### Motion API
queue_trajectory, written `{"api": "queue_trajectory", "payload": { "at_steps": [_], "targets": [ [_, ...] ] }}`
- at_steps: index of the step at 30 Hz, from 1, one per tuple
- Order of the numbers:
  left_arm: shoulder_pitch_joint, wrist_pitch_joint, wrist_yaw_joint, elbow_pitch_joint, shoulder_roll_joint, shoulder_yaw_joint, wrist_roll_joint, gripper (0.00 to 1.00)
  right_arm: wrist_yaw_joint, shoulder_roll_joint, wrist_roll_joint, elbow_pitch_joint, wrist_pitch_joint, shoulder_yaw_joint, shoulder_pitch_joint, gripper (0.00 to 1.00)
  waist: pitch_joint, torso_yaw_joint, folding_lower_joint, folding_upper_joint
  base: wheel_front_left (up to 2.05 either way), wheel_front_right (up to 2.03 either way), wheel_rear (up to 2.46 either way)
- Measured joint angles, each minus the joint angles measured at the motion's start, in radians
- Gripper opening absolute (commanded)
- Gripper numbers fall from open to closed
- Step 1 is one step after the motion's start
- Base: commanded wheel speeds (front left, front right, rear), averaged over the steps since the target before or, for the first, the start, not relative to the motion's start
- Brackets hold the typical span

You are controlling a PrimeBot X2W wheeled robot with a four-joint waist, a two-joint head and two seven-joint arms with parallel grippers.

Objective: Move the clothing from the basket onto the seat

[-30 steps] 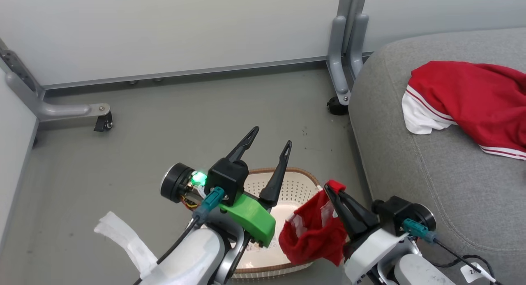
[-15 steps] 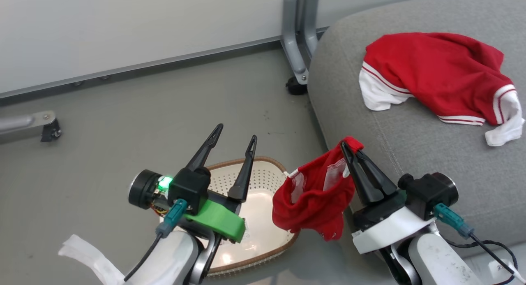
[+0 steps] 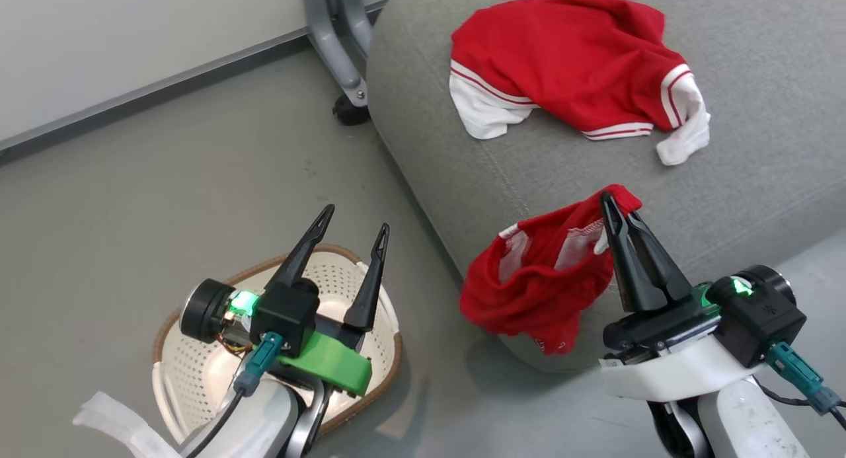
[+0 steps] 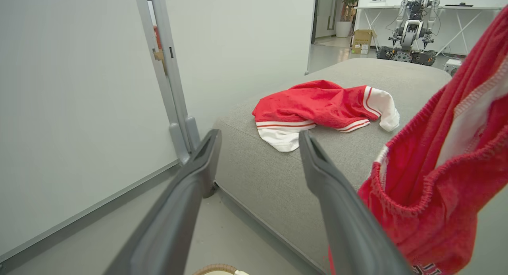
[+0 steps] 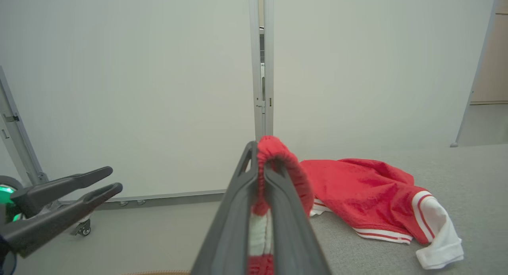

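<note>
Swung clear of the basket (image 3: 395,352), the red garment (image 3: 538,289) now dangles lower centre against the front edge of the seat (image 3: 760,81), top fold pinched in the tightly closed right gripper (image 3: 616,204); the left gripper (image 3: 357,218), lower left, spreads wide, empty.

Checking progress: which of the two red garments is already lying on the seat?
The far garment, spread on the seat; the other garment hangs from the right gripper's shut jaws.

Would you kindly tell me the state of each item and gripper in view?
left gripper, open, empty, over the basket.
right gripper, shut on hanging garment.
hanging garment, dangling by the seat edge.
other garment, lying crumpled on the seat.
basket, upright on the floor.
</note>
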Motion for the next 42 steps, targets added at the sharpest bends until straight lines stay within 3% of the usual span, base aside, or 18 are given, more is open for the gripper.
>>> {"api": "queue_trajectory", "payload": {
  "at_steps": [5, 10, 20, 27, 32, 37, 42],
  "targets": [
    [-0.004, 0.011, -0.004, -0.007, 0.007, -0.014, 0.011, 1.0, 0.0, 0.007, -0.004, -0.039, 0.0, -0.032, 0.01, 0.0, 0.033, -0.071, 0.0, 0.0, 0.0, 0.0, 0.0],
    [-0.023, 0.017, -0.014, -0.025, 0.002, -0.036, 0.029, 1.0, 0.0, -0.002, -0.008, -0.051, 0.0, -0.065, -0.019, 0.0, 0.079, -0.098, 0.0, 0.0, 0.0, 0.0, 0.0],
    [-0.103, 0.075, -0.036, -0.115, 0.017, -0.076, 0.08, 1.0, 0.0, -0.177, -0.003, -0.021, 0.0, -0.147, -0.387, 0.0, 0.202, -0.061, 0.0, 0.0, 0.0, 0.0, 0.0],
    [-0.191, 0.14, -0.052, -0.201, 0.062, -0.081, 0.127, 1.0, 0.0, -0.336, 0.179, 0.177, 0.0, -0.258, -0.813, 0.0, 0.327, -0.007, 0.0001, 0.0, 0.0, 0.0, 0.0],
    [-0.234, 0.164, -0.079, -0.235, 0.076, -0.102, 0.157, 1.0, 0.0, -0.445, 0.199, 0.344, 0.0, -0.356, -1.072, 0.0, 0.419, 0.038, 0.0002, 0.0, 0.0, 0.0, 0.0],
    [-0.256, 0.17, -0.078, -0.24, 0.076, -0.105, 0.171, 1.0, 0.0, -0.488, 0.17, 0.462, -0.001, -0.336, -1.118, 0.0, 0.499, 0.08, 0.0002, 0.0, 0.0, 0.0, 0.0],
    [-0.26, 0.172, -0.075, -0.23, 0.075, -0.117, 0.176, 1.0, 0.0, -0.445, 0.169, 0.533, 0.0, -0.333, -1.016, 0.0, 0.565, 0.109, 0.0002, 0.0, 0.0, 0.0, 0.0]
  ]
}}
